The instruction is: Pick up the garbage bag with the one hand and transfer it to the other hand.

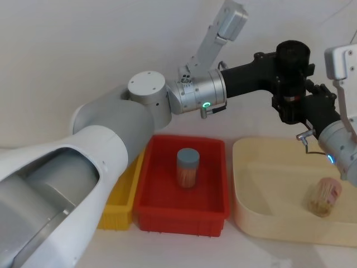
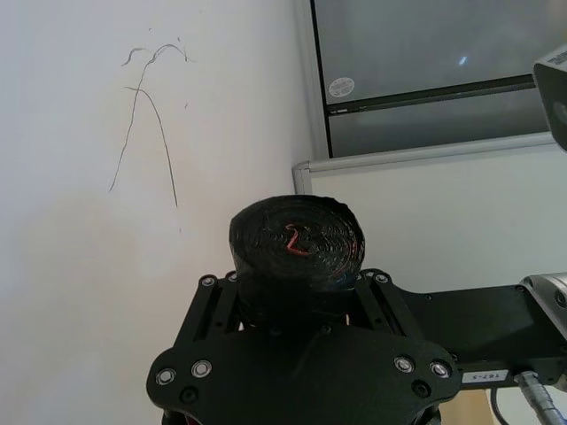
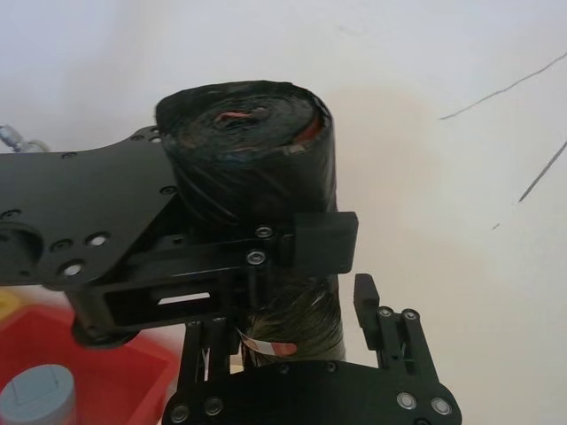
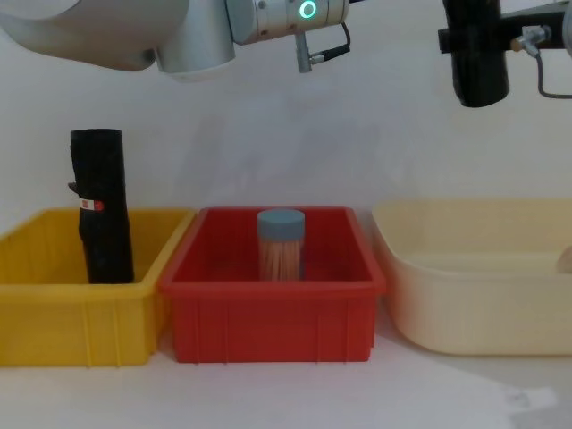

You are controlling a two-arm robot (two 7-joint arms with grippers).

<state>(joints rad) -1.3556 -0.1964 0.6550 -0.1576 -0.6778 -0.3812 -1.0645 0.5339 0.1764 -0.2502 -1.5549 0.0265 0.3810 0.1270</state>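
The garbage bag (image 1: pixel 293 56), a black roll, stands upright in the air high above the cream tub. My left gripper (image 1: pixel 289 92), on the green-lit arm reaching across from the left, is shut on the roll's middle; its fingers (image 2: pixel 372 292) clamp both sides of the roll (image 2: pixel 297 243). My right gripper (image 3: pixel 288 323) is open around the roll's lower end (image 3: pixel 297 319), just under the left gripper's fingers (image 3: pixel 310 243), and a thin gap shows beside one right finger (image 3: pixel 368 301). The chest view has the roll (image 4: pixel 480 63) at the top right.
A red bin (image 1: pixel 167 215) holds an upright toothpick jar (image 1: pixel 188 167) with a grey lid. Left of it a yellow bin (image 4: pixel 54 313) holds a taller black roll (image 4: pixel 103 206). The cream tub (image 1: pixel 251 212) at right contains a jar lying on its side (image 1: pixel 323 196).
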